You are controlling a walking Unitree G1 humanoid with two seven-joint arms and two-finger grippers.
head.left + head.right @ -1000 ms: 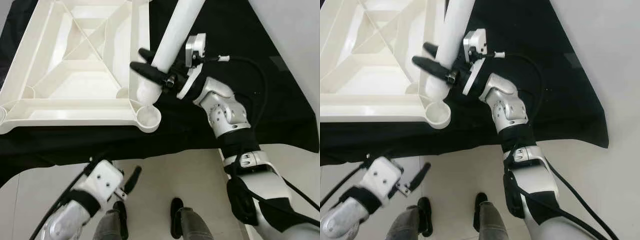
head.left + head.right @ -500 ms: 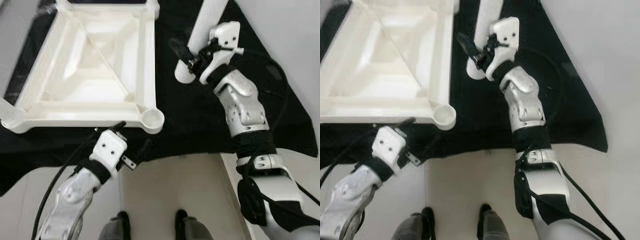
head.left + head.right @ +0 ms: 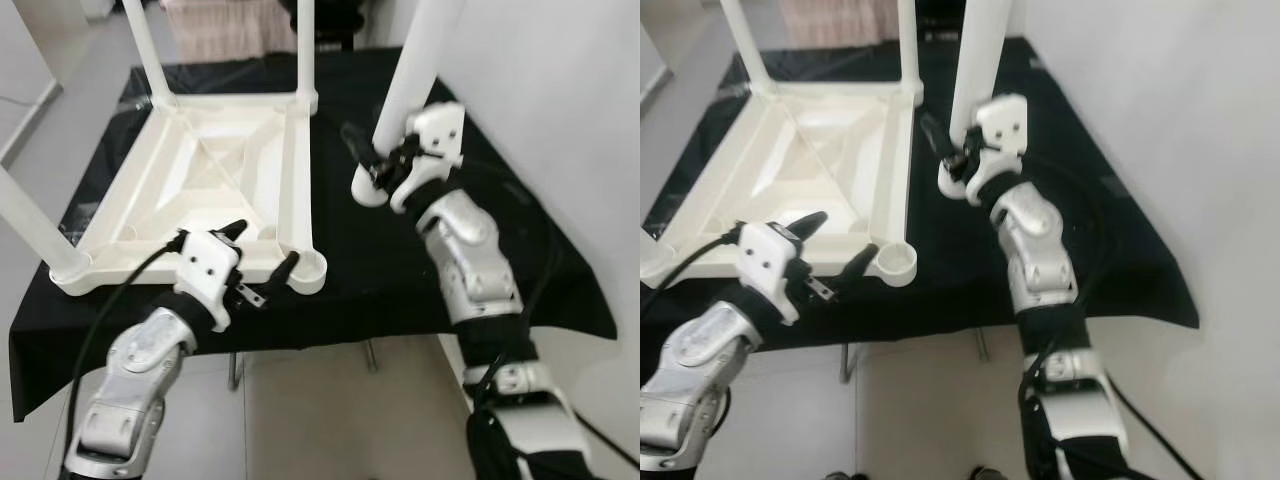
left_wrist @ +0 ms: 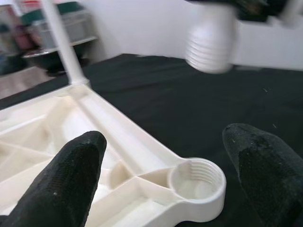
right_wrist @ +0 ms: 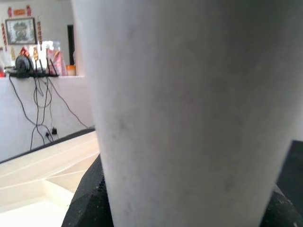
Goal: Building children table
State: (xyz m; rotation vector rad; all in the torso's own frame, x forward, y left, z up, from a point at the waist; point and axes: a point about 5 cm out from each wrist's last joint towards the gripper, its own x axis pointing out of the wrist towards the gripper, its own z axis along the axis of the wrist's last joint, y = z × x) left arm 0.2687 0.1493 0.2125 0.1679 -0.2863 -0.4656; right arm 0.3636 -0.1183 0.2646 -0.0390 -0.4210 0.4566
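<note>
A black cloth (image 3: 560, 290) covers a low stand, and everything else sits in relation to it. Lying upside down on the cloth's left half is the white tabletop (image 3: 200, 190), its ribbed underside facing up. Three white legs already stand upright from it: one at the far left corner (image 3: 148, 50), one at the far right corner (image 3: 305, 50), and one at the near left corner (image 3: 30, 225). The near right corner, close to the cloth's front edge, shows an empty threaded socket (image 3: 308, 266).

To the right of the tabletop, above the bare cloth, the right gripper (image 3: 372, 172) is clamped around the lower part of a fourth leg (image 3: 415, 60). This leg is held nearly upright, its ribbed lower end raised off the cloth and apart from the tabletop. In the right wrist view the leg's white shaft (image 5: 180, 104) sits tight between the black fingers (image 5: 87, 198).

At the front edge of the cloth, the left gripper (image 3: 262, 262) hovers by the tabletop's near right corner with its fingers spread wide and holding nothing. In the left wrist view the two black fingertips (image 4: 71, 165) flank the empty socket (image 4: 196, 182) without touching it.
</note>
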